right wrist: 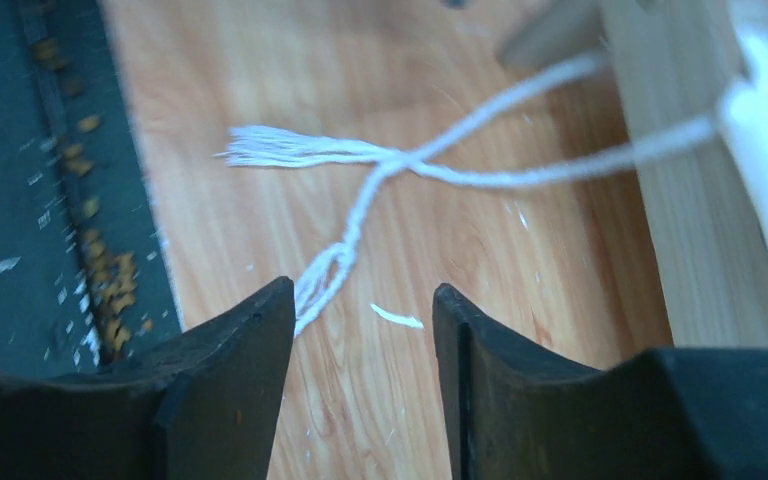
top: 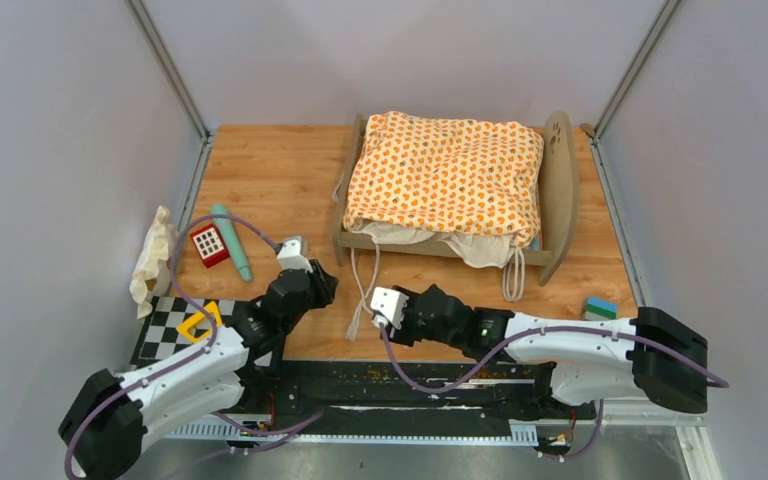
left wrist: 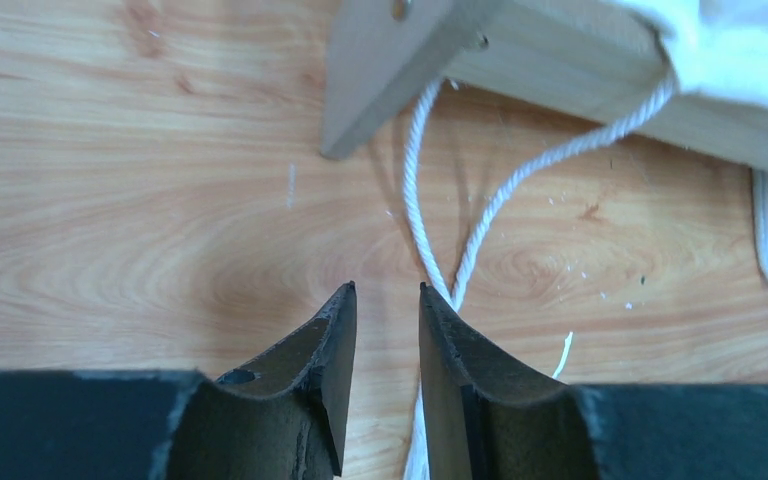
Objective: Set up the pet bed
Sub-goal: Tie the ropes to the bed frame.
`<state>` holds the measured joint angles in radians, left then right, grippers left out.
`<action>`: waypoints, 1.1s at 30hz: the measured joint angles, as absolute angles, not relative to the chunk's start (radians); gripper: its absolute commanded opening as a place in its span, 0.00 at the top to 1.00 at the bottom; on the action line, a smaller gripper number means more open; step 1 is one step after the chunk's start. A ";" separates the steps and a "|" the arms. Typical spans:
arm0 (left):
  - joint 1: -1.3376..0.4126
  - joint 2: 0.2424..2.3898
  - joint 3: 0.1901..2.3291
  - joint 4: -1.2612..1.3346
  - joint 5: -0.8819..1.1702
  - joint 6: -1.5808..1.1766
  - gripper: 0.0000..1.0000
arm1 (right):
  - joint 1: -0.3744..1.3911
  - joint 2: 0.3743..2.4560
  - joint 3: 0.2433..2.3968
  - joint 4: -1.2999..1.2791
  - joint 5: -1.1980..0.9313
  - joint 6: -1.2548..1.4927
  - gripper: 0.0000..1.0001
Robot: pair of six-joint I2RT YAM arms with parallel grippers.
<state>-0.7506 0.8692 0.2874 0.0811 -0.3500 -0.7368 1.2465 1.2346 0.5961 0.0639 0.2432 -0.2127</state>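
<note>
The pet bed (top: 559,190) stands at the back centre, a light-wood frame with an orange-patterned cushion (top: 445,170) lying on it. White tie cords (top: 362,285) hang from the cushion's front left corner onto the table. My left gripper (top: 322,285) is open just short of the bed's front left leg (left wrist: 360,90). Its jaws (left wrist: 387,290) hold nothing, and the two crossed cords (left wrist: 455,270) run beside the right finger. My right gripper (top: 372,317) is open over the frayed cord ends (right wrist: 260,150), with a cord by its left fingertip and a small white scrap in view between its fingertips (right wrist: 363,292).
A crumpled cream cloth (top: 152,255), a red block (top: 209,243) and a teal stick (top: 232,240) lie at the left. A yellow piece (top: 198,325) sits on a checkerboard (top: 160,345). A blue-green block (top: 600,307) sits at the right. More cords (top: 513,275) hang front right.
</note>
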 measured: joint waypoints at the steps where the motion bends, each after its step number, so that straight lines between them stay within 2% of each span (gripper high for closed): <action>1: -0.734 0.839 0.287 0.061 -0.349 -0.737 0.63 | 1.231 1.220 0.585 0.077 0.148 -0.296 0.41; 5: -0.665 0.696 0.286 -0.028 -0.346 -0.736 0.59 | 1.165 1.248 0.636 0.005 -0.168 -0.625 0.41; 9: -0.627 0.580 0.283 -0.124 -0.344 -0.733 0.45 | 1.113 1.455 0.928 -0.278 -0.371 -0.931 0.41; 12: -0.618 0.508 0.282 -0.204 -0.347 -0.735 0.36 | 1.096 1.608 1.141 -0.450 -0.439 -1.097 0.43; 16: -0.617 0.419 0.281 -0.300 -0.361 -0.748 0.32 | 1.094 1.832 1.422 -0.678 -0.482 -1.282 0.45; 19: -0.616 0.349 0.275 -0.362 -0.376 -0.769 0.32 | 1.094 1.964 1.539 -0.803 -0.480 -1.374 0.45; 27: -0.616 0.170 0.275 -0.535 -0.453 -0.818 0.31 | 1.094 2.111 1.593 -0.989 -0.464 -1.497 0.46; 33: -0.616 0.134 0.276 -0.600 -0.484 -0.823 0.31 | 1.094 2.173 1.715 -1.068 -0.446 -1.533 0.46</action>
<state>-0.6159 0.1345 0.2756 -0.6003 -0.4839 -0.8230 1.0939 2.1731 1.7149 -1.0676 -0.4461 -1.5326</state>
